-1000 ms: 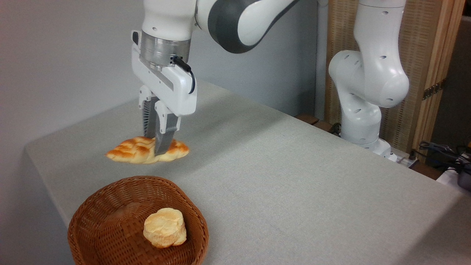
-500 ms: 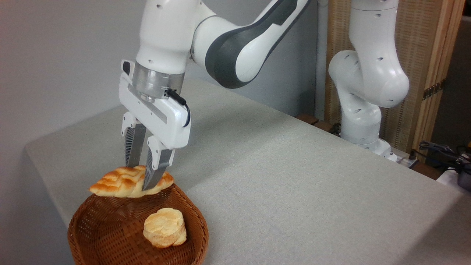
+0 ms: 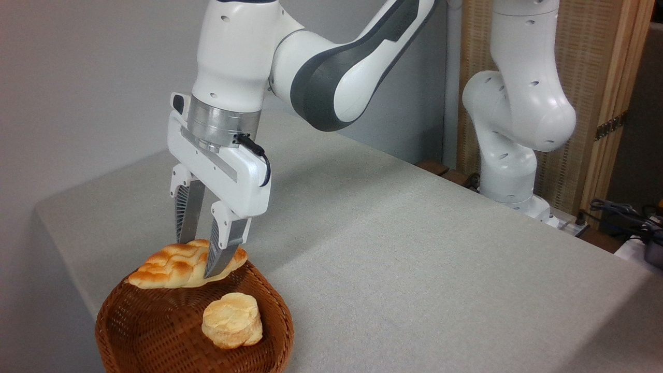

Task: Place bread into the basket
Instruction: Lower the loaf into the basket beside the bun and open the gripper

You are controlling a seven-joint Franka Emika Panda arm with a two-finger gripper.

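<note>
The bread [image 3: 171,267], a long braided golden loaf, hangs level over the far rim of the basket [image 3: 269,305], a round brown wicker bowl at the table's front left. My gripper [image 3: 199,257] points straight down from above and is opening around the bread near its right end. One finger is in front of the loaf and the other behind it. The loaf's left tip reaches out over the basket's left rim. I cannot tell whether its underside touches the rim.
A small round pale bun [image 3: 232,320] lies inside the basket, right of centre. The grey cloth-covered table [image 3: 414,248] stretches to the right. The arm's white base [image 3: 510,171] stands at the far right edge, with cables [image 3: 621,212] beyond it.
The gripper carried the bread from the table's far left toward the camera to the basket's far rim, then lowered slightly. Its fingers look a little wider apart than before.
</note>
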